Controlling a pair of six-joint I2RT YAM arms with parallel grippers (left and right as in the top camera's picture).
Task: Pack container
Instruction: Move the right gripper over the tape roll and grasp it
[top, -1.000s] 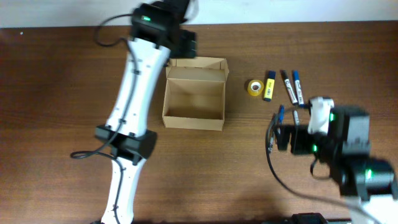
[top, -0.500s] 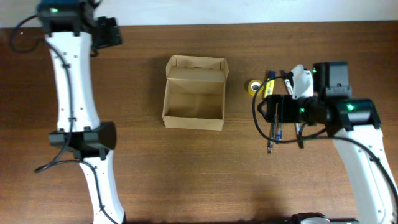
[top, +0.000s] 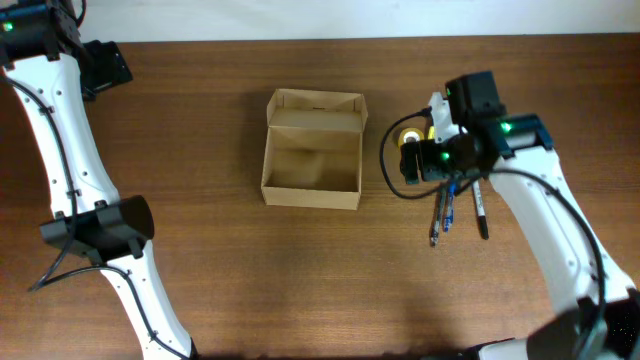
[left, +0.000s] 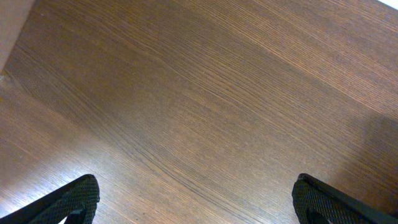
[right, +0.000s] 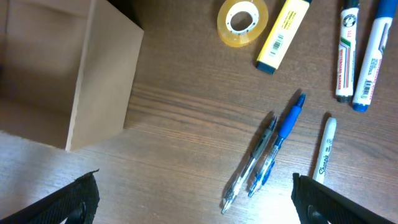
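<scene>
The container (top: 310, 150) is an open tan cardboard box at the table's middle, its lid flap folded back and its inside bare. It also shows at the left of the right wrist view (right: 74, 62). My right gripper (top: 416, 162) hangs open and empty just right of the box, above the pens (right: 199, 202). A yellow tape roll (right: 244, 22), a yellow highlighter (right: 283, 34), two markers (right: 348, 50), two pens (right: 267, 155) and a white Sharpie (right: 323, 152) lie on the wood. My left gripper (top: 102, 66) is open and empty at the far left back corner, over bare wood (left: 196, 202).
In the overhead view the pens (top: 440, 212) and a marker (top: 481, 212) lie below the right arm, which hides the lower edge of the tape roll (top: 407, 137) and most of the highlighter and the other markers. The left arm's base (top: 100, 230) stands at the left.
The left arm swung from behind the box out to the far left corner. The right arm moved down and left to hover over the stationery beside the box.
</scene>
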